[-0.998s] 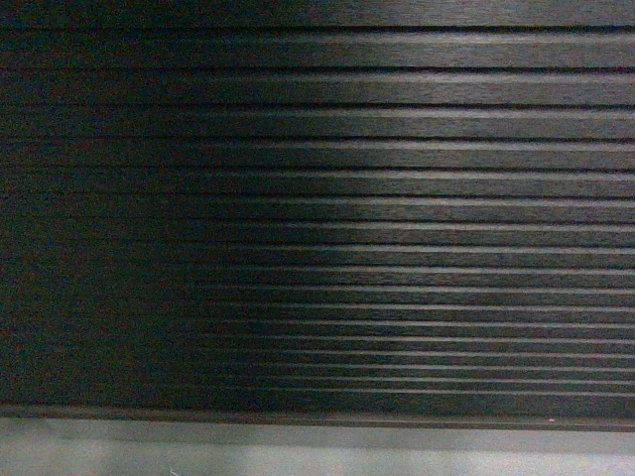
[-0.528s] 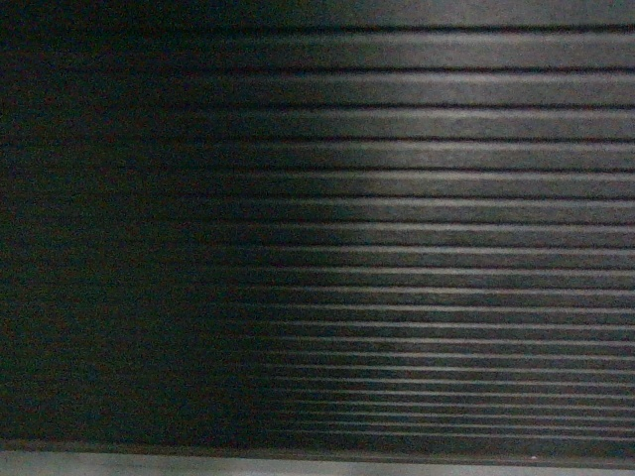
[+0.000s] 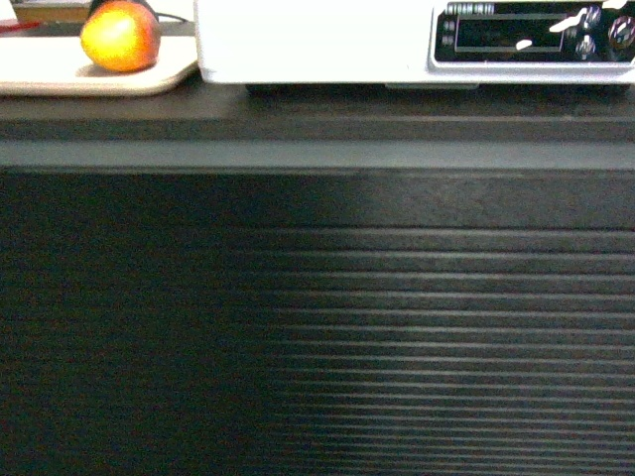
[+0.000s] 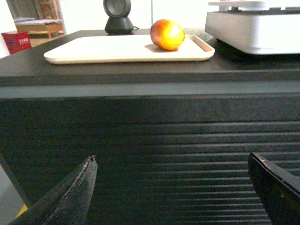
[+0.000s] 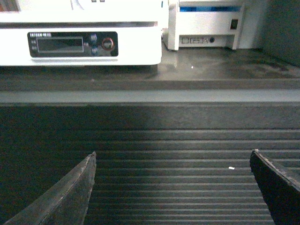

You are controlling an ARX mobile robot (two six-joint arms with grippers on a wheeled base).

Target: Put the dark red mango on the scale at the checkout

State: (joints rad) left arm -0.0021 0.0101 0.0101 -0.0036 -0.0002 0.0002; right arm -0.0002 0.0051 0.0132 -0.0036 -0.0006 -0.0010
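The long dark ribbed-front checkout counter (image 3: 317,297) carries a flat beige rectangular tray (image 4: 117,49) on its left part. The red-and-orange oval mango (image 4: 167,34) sits on the tray's right end. Just right of the tray stands the large white boxy scale (image 3: 317,45). A small black round-headed device (image 4: 118,15) stands behind the tray. A white box-shaped machine (image 5: 206,26) stands right of the scale.

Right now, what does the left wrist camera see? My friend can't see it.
A red-and-orange mango sits on a beige tray atop the dark checkout, left of the white scale. The open left tool shows below, empty.
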